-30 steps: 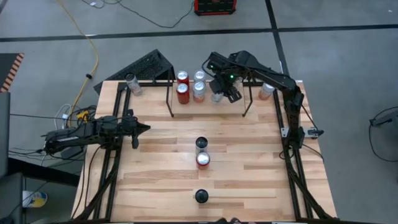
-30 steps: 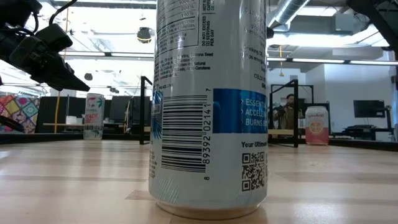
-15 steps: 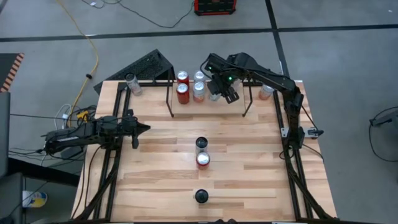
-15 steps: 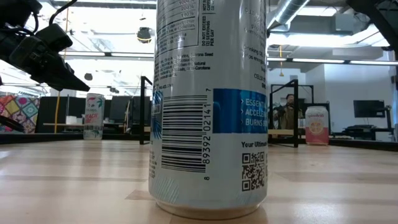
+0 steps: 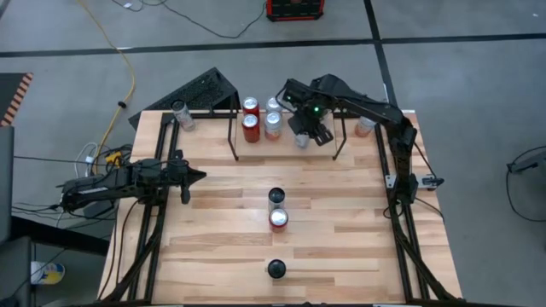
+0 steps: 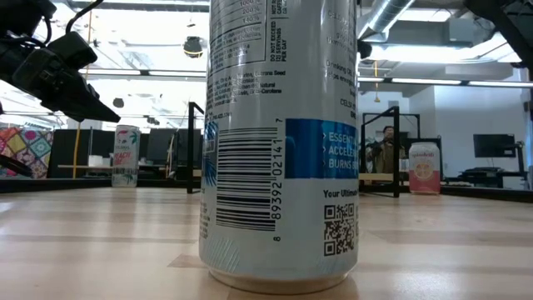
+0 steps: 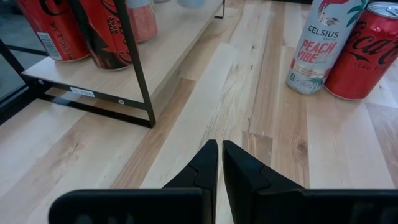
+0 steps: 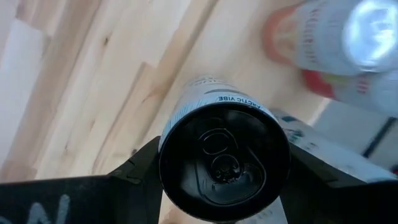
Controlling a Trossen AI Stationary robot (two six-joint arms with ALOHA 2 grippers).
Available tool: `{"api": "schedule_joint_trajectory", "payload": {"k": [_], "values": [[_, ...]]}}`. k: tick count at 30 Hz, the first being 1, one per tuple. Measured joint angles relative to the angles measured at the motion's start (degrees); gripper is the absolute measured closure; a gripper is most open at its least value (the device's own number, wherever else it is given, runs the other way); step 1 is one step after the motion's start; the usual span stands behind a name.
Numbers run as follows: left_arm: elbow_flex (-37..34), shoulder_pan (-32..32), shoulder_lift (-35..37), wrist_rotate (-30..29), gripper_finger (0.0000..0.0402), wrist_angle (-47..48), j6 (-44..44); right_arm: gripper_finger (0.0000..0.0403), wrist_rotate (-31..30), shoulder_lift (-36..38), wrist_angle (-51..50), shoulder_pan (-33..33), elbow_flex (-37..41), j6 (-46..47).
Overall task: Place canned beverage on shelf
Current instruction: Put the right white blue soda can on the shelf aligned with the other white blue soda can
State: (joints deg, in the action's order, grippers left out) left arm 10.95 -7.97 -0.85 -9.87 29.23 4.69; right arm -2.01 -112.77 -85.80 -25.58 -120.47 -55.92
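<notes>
Still gripping the black-topped can (image 8: 224, 158) between the right hand's (image 5: 304, 130) fingers at the shelf (image 5: 286, 128), just beside the cans (image 5: 261, 118) already standing there, risking knocking them over or tipping it on release; left hand (image 7: 219, 163) clenched, idling.

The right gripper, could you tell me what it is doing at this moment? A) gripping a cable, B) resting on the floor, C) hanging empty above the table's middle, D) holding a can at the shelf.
D: in the right wrist view the right gripper has its fingers on both sides of a black-topped can, and the high view places it over the shelf beside the cans standing there.
</notes>
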Motion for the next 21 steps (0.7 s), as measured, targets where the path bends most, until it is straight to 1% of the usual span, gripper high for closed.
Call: {"api": "schedule_joint_trajectory", "payload": {"k": [2, 4, 7, 12, 16, 21], "values": [[0.0, 0.0, 0.0, 0.0, 0.0391, 0.0, 0.0, 0.0171, -0.1, 0.0, 1.1, 0.0, 2.2, -0.1], [0.0, 0.0, 0.0, 0.0, 0.0391, 0.0, 0.0, 0.0171, -2.1, 0.0, 2.7, 0.1, 4.1, -0.1], [0.0, 0.0, 0.0, 0.0, 0.0391, 0.0, 0.0, 0.0171, -3.7, -0.1, 3.1, 0.1, 4.8, 0.3], [0.0, 0.0, 0.0, 0.0, 0.0391, 0.0, 0.0, 0.0171, -3.8, 0.0, 3.8, 0.0, 4.9, 4.2], [0.0, 0.0, 0.0, 0.0, 0.0391, 0.0, 0.0, 0.0158, -2.2, 0.0, 5.9, -0.4, 4.9, 7.5], [0.0, 0.0, 0.0, 0.0, 0.0391, 0.0, 0.0, 0.0145, -2.5, 0.0, 7.7, 0.2, 4.9, 9.1]]}}
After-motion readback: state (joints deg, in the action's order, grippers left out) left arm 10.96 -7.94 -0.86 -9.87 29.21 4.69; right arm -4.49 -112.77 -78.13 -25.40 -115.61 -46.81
